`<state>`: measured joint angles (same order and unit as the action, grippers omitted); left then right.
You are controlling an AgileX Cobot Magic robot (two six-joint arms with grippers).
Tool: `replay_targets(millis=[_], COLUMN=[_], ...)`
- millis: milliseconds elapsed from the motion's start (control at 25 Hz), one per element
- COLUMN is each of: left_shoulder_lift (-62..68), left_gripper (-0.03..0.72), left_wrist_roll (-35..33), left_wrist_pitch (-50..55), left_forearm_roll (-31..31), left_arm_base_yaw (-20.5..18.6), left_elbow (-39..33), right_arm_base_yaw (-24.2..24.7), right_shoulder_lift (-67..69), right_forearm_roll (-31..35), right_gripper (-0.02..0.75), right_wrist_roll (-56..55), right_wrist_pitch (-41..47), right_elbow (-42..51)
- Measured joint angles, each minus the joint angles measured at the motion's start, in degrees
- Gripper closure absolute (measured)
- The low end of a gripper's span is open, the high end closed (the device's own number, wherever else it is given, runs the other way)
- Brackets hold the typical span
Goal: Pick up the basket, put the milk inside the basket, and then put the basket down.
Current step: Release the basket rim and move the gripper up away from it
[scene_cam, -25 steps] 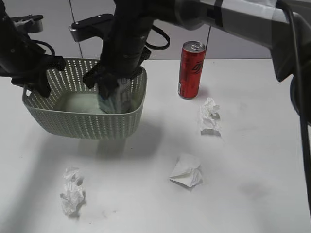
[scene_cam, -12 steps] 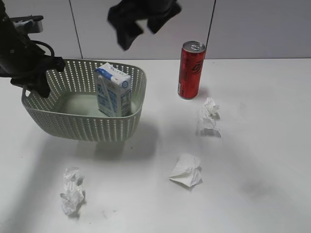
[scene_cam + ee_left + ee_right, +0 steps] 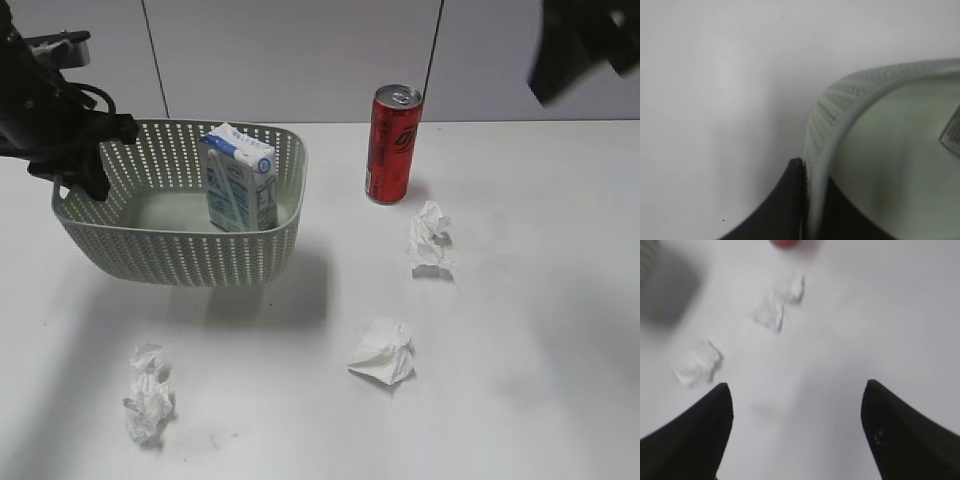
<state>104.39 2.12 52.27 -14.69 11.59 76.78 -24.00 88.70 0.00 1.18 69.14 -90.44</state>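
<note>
A red can (image 3: 394, 143) stands near the tabletop's (image 3: 520, 300) far edge with three crumpled tissues (image 3: 431, 238) scattered nearer, while the left claw (image 3: 82, 160) clamps the far-left rim of the basket (image 3: 185, 255), the milk (image 3: 238, 180) upright inside, and the right claw (image 3: 797, 432) hangs spread apart, holding nothing, far right.

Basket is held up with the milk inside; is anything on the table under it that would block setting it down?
Nothing visible does. The basket, gripped at its left rim by the left gripper, hangs over bare table; the nearest tissue lies in front of its shadow.
</note>
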Motion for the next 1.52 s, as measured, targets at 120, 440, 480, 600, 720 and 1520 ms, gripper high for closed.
replay_targets(millis=[120, 440, 480, 600, 720, 1520], left_shoulder_lift=[0.00, 0.00, 0.00, 0.00, 0.00, 0.00], left_gripper=[0.703, 0.703, 0.703, 0.703, 0.703, 0.703], left_wrist_roll=[0.00, -0.04, -0.04, -0.04, -0.04, -0.04], left_wrist_pitch=[-0.06, -0.33, -0.33, -0.39, -0.39, 0.12], left_forearm_roll=[-0.06, -1.16, -1.16, -1.16, -1.20, -1.55], left_arm_base_yaw=[0.00, 0.00, 0.00, 0.00, 0.00, 0.00], left_elbow=[0.00, 0.00, 0.00, 0.00, 0.00, 0.00], right_arm_base_yaw=[2.42, 2.73, 2.73, 2.73, 2.73, 2.73], right_shoulder_lift=[-8.49, -34.15, -37.68, -47.29, -54.86, -60.69], right_forearm_roll=[0.00, 0.00, 0.00, 0.64, 1.41, 4.36], right_gripper=[0.142, 0.146, 0.146, 0.146, 0.147, 0.147], right_wrist_roll=[-0.40, -2.24, -2.24, -1.18, 0.59, 1.21], right_wrist_pitch=[-0.89, -8.61, -9.02, -11.49, -12.71, -9.89], right_elbow=[16.83, 49.75, 52.24, 57.77, 59.67, 61.29])
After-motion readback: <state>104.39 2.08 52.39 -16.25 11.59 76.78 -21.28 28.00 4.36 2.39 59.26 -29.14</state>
